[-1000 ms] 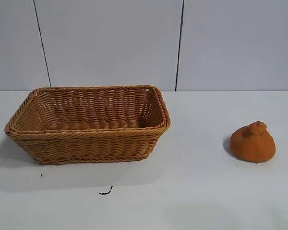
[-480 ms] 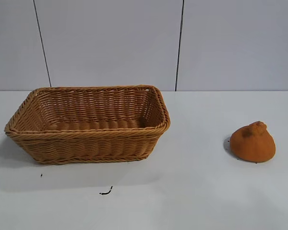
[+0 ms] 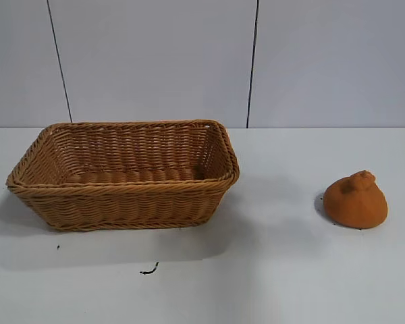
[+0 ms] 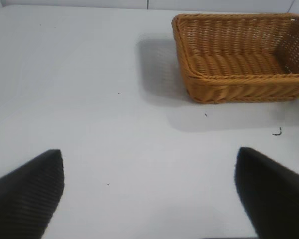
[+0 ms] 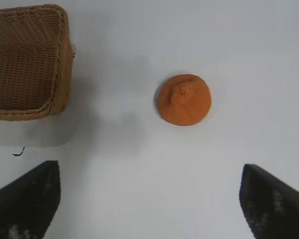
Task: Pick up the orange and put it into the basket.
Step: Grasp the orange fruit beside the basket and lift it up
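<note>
The orange (image 3: 356,200) is a dull-orange dome with a knob on top, resting on the white table at the right. It also shows in the right wrist view (image 5: 184,99). The wicker basket (image 3: 121,191) stands empty at the left; it also shows in the left wrist view (image 4: 217,89) and the right wrist view (image 5: 35,107). My right gripper (image 5: 149,199) is open and empty, above the table, short of the orange. My left gripper (image 4: 149,194) is open and empty over bare table, away from the basket. Neither gripper shows in the exterior view.
A small dark scrap (image 3: 149,270) lies on the table in front of the basket, also in the left wrist view (image 4: 277,132). A grey panelled wall (image 3: 189,61) stands behind the table. Open white table lies between basket and orange.
A soft shadow has spread over the table between the basket and the orange. The orange and the basket have not moved.
</note>
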### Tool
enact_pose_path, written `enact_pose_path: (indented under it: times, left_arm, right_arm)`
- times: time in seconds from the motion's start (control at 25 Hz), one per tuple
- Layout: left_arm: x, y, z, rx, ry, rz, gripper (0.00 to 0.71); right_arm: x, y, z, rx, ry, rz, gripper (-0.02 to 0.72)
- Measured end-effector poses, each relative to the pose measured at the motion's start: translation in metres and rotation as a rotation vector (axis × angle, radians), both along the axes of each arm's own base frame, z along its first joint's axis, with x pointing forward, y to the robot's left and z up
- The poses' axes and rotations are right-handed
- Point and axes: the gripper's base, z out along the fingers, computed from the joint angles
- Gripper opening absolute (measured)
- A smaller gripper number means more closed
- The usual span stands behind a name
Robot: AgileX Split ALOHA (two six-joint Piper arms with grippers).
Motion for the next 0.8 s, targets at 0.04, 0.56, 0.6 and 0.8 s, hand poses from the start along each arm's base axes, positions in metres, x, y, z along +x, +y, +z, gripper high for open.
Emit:
enact_pose_path:
  times: [0.04,0.56,0.6,0.8]
  left_arm:
    - [0.000,0.000,0.000,0.000,0.000,0.000,0.666]
    - [0.000,0.000,0.000,0.000,0.001,0.000,0.666]
    - [0.000,0.000,0.000,0.000,0.001,0.000,0.666]
    - [0.000,0.000,0.000,0.000,0.001,0.000,0.666]
  right_arm:
    - [0.011,0.001,-0.009,-0.001,0.024,0.000,0.674]
    - [0.075,0.000,-0.127,-0.042,0.272,-0.039,0.674]
    - [0.078,0.000,-0.137,-0.049,0.281,-0.046,0.674]
    - [0.085,-0.002,-0.171,-0.074,0.328,-0.067,0.674]
